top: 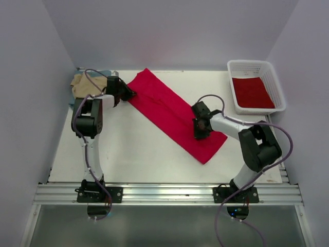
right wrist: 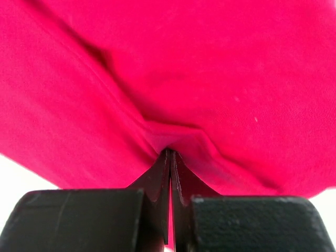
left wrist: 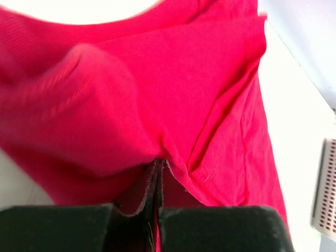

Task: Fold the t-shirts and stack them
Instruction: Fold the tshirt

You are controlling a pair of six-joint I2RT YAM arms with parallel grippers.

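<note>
two red t-shirts [top: 175, 116]; one basket [top: 276, 85]

Setting: robotics lab, enclosed test cell. Evidence: a white counter [top: 139, 154] boxed in on three sides by plain pale wall panels [top: 169, 31]. An aluminium extrusion rail [top: 169, 194] runs along its near edge, with the left arm [top: 90, 121] and the right arm [top: 257, 146] bolted to it on black plates. Purple-grey cables [top: 211, 95] loop loose off both arms. Contents sparse: a red t-shirt [top: 164, 105] spread on the counter, a white lattice basket [top: 272, 77] at the far right corner.
</note>
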